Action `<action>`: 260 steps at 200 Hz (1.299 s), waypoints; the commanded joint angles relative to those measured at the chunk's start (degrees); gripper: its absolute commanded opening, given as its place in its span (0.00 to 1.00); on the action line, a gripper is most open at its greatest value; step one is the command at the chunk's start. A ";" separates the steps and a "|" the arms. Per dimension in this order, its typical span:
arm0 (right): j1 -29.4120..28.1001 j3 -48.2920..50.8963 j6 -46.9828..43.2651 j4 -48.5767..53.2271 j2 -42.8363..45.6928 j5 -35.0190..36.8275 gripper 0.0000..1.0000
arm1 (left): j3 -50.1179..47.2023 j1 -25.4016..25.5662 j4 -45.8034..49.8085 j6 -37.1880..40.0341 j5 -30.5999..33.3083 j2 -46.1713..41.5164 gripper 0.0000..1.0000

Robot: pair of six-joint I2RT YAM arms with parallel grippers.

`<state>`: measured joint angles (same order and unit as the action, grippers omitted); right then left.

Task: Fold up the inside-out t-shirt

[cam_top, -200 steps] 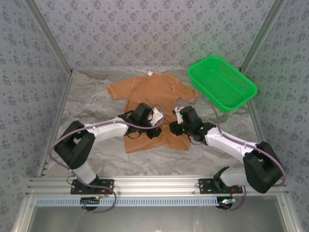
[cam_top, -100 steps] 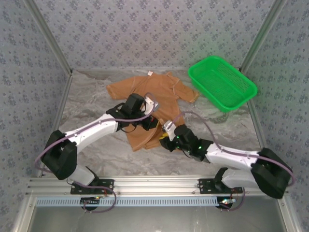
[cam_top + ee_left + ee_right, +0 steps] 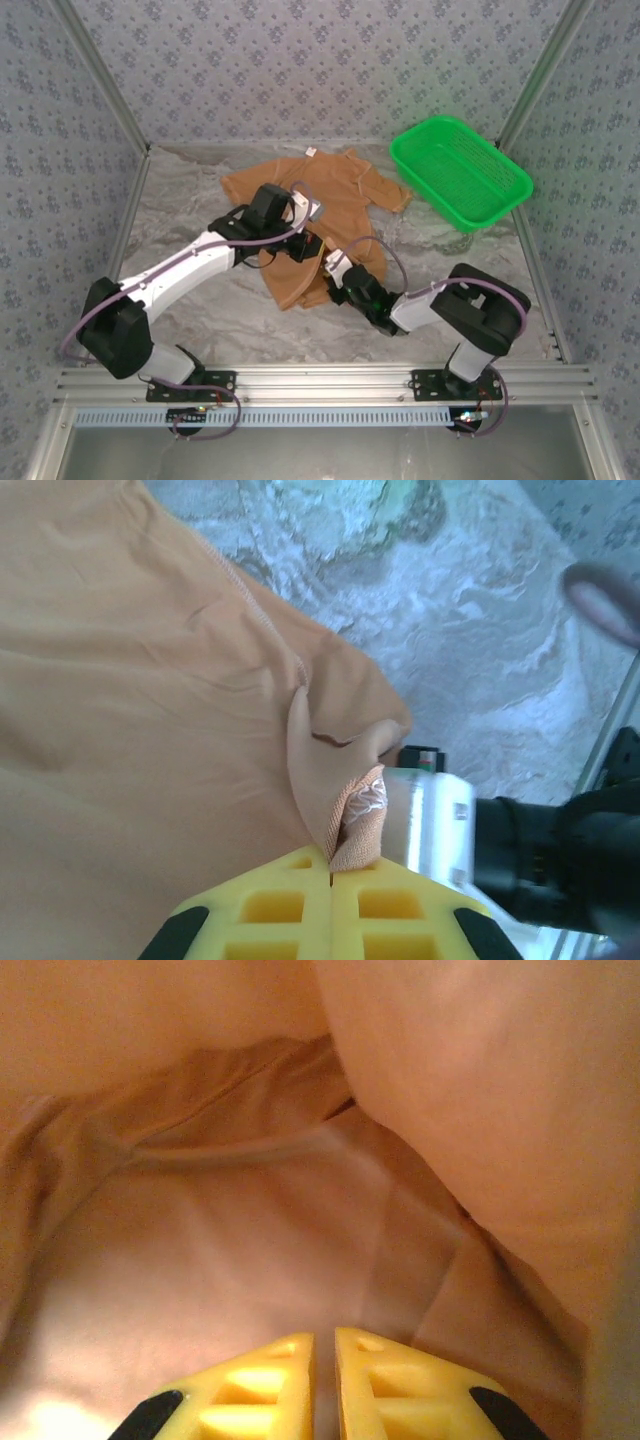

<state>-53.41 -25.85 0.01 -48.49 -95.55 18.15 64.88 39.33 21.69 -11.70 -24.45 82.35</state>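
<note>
Top external view is showing the inside-out t-shirt (image 3: 345, 190) lying on the marbled table (image 3: 190, 210), toward the far middle, its near part bunching up between the two arms. A green basket (image 3: 425, 190) is sitting just right of it. The left gripper (image 3: 305, 245) is reaching over the shirt's middle; in the left wrist view its yellow fingers are pressing together, pinching a fold of the orange cloth. The right gripper (image 3: 335, 277) is sitting at the shirt's near edge, cloth surrounding its fingers, which are standing almost together; whether they are catching cloth I cannot tell.
</note>
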 commanded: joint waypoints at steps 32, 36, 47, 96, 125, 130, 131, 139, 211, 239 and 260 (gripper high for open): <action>4.02 0.87 -3.79 -4.76 8.14 18.40 0.15 | 7.01 0.81 0.04 -4.77 -6.58 -6.34 0.00; 4.56 0.88 -3.72 -2.76 9.93 18.73 0.15 | 7.39 1.21 0.00 -5.00 -6.81 -6.55 0.00; 5.89 0.56 -2.81 4.46 15.50 19.97 0.14 | 8.62 2.67 -0.05 -4.97 -7.29 -7.01 0.00; 12.04 5.32 3.08 26.35 37.74 3.34 0.17 | 11.99 6.97 -1.44 -7.11 -5.91 -5.70 0.00; 9.37 8.82 1.66 26.27 40.84 -2.62 0.20 | 13.66 6.99 -0.85 -8.24 -4.26 -3.41 0.00; 8.53 9.38 1.34 25.32 40.65 -2.66 0.21 | 13.84 7.07 -0.71 -8.31 -4.08 -3.10 0.00; 8.34 9.44 1.19 25.13 40.59 -2.67 0.21 | 13.85 7.03 -0.65 -8.32 -4.01 -3.04 0.00; 6.93 10.07 0.21 23.75 39.81 -2.55 0.22 | 14.11 7.01 -0.52 -8.33 -3.41 -2.53 0.00; -2.63 10.73 -4.83 13.37 29.63 6.90 0.25 | 15.60 6.84 1.12 -7.92 -2.27 0.75 0.00; -3.61 11.25 -4.52 14.10 29.28 7.53 0.28 | 15.57 6.29 1.19 -7.90 -2.05 1.22 0.00; -1.17 11.90 -1.68 13.20 28.31 3.92 0.28 | 15.29 5.80 1.02 -7.65 -3.03 0.72 0.00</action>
<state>-56.49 -15.44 -3.66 -32.84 -66.24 23.14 78.26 45.80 22.59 -19.62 -26.76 83.15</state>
